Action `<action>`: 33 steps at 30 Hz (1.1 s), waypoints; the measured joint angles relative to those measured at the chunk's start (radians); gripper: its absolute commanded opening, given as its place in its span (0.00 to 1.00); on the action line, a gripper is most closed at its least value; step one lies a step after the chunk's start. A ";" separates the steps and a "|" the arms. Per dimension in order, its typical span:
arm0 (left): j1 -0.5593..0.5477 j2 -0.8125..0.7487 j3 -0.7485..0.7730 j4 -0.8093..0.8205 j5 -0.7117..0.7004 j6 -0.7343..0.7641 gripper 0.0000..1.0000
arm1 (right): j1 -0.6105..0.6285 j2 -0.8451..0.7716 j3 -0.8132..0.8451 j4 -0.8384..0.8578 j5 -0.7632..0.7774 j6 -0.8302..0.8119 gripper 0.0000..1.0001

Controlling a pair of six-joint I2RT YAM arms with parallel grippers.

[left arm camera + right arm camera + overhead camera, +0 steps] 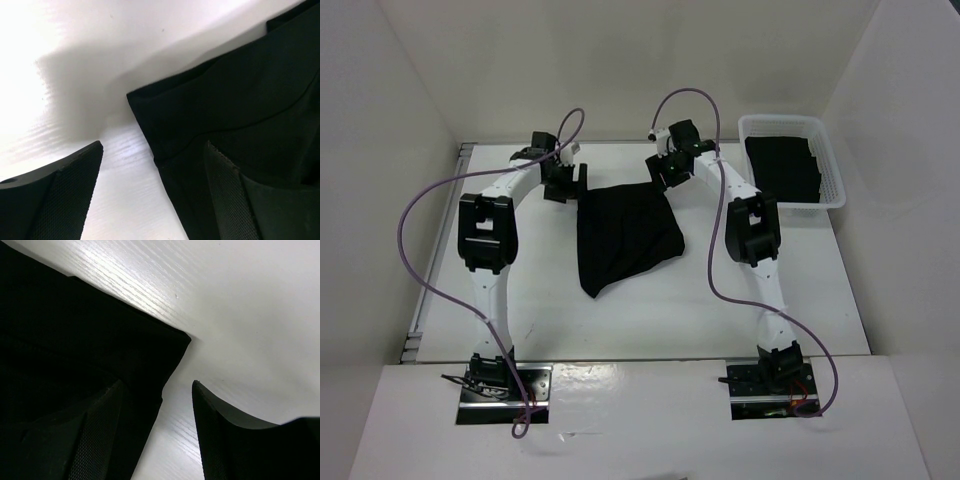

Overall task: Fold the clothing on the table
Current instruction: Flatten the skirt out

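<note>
The black clothing [625, 235] lay in the middle of the white table [790, 300]. Its straight far edge ran from left to right. From that edge it reached toward the near side and got thinner, ending in a point a bit to the left. The left gripper [568, 188] was at the far left corner of the cloth, and the right gripper [662, 178] was at the far right corner. Each arm was right at its own corner, so neither was closer than the other. Both grippers were spread apart and were not pinching anything. On each one, the inner finger was over the cloth and the outer finger was over the bare table, with the corner in the gap between them. I think the next move was to squeeze both corners and bring the far edge toward the near side, so the fold would run left to right. The table was smooth and flat, so the soft cloth could slide if only one side was pulled. A white basket [834, 175] with more black cloth in it sat at the far right. Plain white walls [620, 60] stood around the table.
</note>
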 measured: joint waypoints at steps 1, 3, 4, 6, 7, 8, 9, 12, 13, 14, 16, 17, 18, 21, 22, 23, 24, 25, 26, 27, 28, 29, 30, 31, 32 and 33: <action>-0.002 0.005 0.010 0.001 0.000 -0.001 0.86 | 0.000 0.000 0.000 -0.002 -0.002 0.000 0.62; -0.002 0.011 0.023 0.003 -0.001 -0.002 0.83 | 0.000 0.000 0.006 -0.005 -0.003 0.000 0.61; -0.002 0.013 0.027 0.004 0.000 -0.001 0.81 | 0.000 0.000 0.006 -0.005 -0.006 0.000 0.61; -0.002 0.018 0.031 0.006 0.000 -0.002 0.76 | 0.000 0.001 0.011 -0.006 -0.006 0.000 0.61; -0.002 0.020 0.031 0.006 0.000 -0.003 0.74 | 0.000 0.001 0.011 -0.006 -0.006 0.000 0.60; -0.002 0.022 0.031 0.005 0.000 -0.003 0.72 | 0.000 0.001 0.011 -0.006 -0.006 0.000 0.60; -0.002 0.024 0.031 0.005 0.000 -0.003 0.69 | 0.000 0.002 0.011 -0.006 -0.006 0.000 0.60; -0.002 0.027 0.031 0.005 0.003 -0.002 0.68 | 0.000 0.006 0.011 -0.006 -0.006 0.000 0.60; -0.002 0.028 0.031 0.005 0.004 -0.002 0.68 | 0.000 0.010 0.012 -0.006 -0.006 0.000 0.60; -0.002 0.030 0.031 0.005 0.005 -0.002 0.68 | 0.000 0.015 0.013 -0.007 -0.008 0.000 0.60; -0.002 0.033 0.030 0.005 0.008 -0.002 0.68 | 0.000 0.027 0.018 -0.011 -0.010 0.000 0.60; -0.002 0.035 0.030 0.005 0.008 -0.002 0.68 | 0.000 0.035 0.024 -0.013 -0.010 0.000 0.60; -0.002 0.037 0.030 0.005 0.008 -0.002 0.68 | 0.000 0.043 0.031 -0.014 -0.011 0.000 0.59; -0.002 0.040 0.030 0.005 0.009 -0.002 0.67 | 0.000 0.064 0.052 -0.019 -0.013 0.000 0.59; -0.002 0.040 0.030 0.005 0.009 -0.002 0.67 | 0.000 0.070 0.060 -0.021 -0.013 0.000 0.59; -0.002 0.042 0.030 0.005 0.010 -0.002 0.67 | 0.000 0.078 0.072 -0.026 -0.014 0.000 0.59; -0.002 0.044 0.031 0.005 0.011 -0.002 0.66 | 0.000 0.088 0.090 -0.032 -0.014 0.000 0.59; -0.002 0.045 0.034 0.005 0.012 -0.002 0.66 | 0.000 0.098 0.109 -0.037 -0.014 0.000 0.59; -0.002 0.046 0.035 0.005 0.012 -0.002 0.66 | 0.000 0.109 0.130 -0.040 -0.014 0.000 0.59; -0.002 0.048 0.037 0.005 0.013 -0.002 0.64 | 0.000 0.121 0.152 -0.043 -0.014 0.000 0.59; -0.002 0.050 0.039 0.005 0.014 -0.002 0.64 | 0.000 0.130 0.171 -0.044 -0.016 0.000 0.58; -0.002 0.050 0.040 0.005 0.015 -0.002 0.63 | 0.000 0.138 0.184 -0.045 -0.017 0.000 0.58; -0.002 0.050 0.040 0.005 0.016 -0.002 0.61 | 0.000 0.143 0.194 -0.047 -0.017 0.000 0.58; -0.002 0.051 0.040 0.005 0.016 -0.003 0.61 | 0.000 0.146 0.199 -0.049 -0.018 0.000 0.58; -0.002 0.052 0.041 0.005 0.017 -0.003 0.60 | 0.000 0.148 0.202 -0.051 -0.018 0.000 0.58; -0.002 0.054 0.044 0.003 0.018 -0.002 0.60 | 0.000 0.148 0.203 -0.052 -0.018 0.000 0.58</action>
